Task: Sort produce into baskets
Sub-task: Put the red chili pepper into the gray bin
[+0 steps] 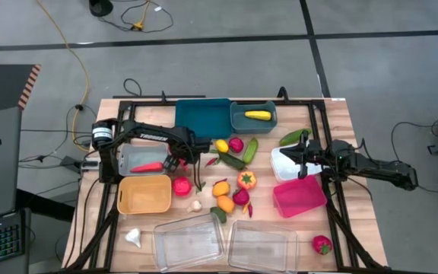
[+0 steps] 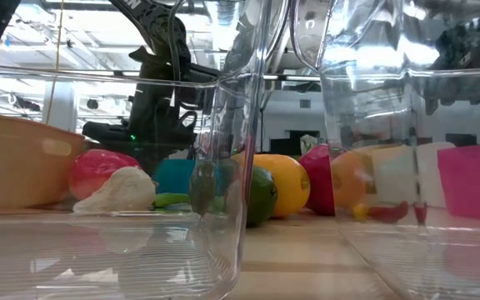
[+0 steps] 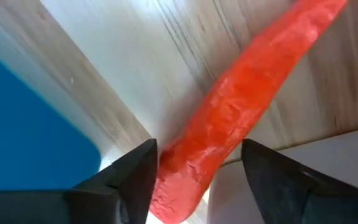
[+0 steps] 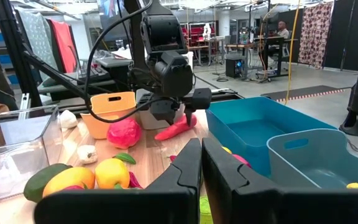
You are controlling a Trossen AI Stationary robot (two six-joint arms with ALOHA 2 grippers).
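A long red chili lies slanting at the right rim of the grey basket, also seen as the chili from above. My left gripper points steeply down over the chili's end nearest the grey basket. It is open, one finger on each side, with a clear gap at one finger. My left gripper stands right above the chili in the right wrist view. My right gripper is shut and level above the white basket at the right. My left gripper has the chili's end between its two fingers, which come from above and lie across it. The chili runs close along one finger. I cannot tell whether it touches that finger; the other finger stands apart from it.
Two teal baskets stand at the back, one holding a yellow piece. A tan basket, a magenta basket and two clear trays lie nearer. Loose produce crowds the middle.
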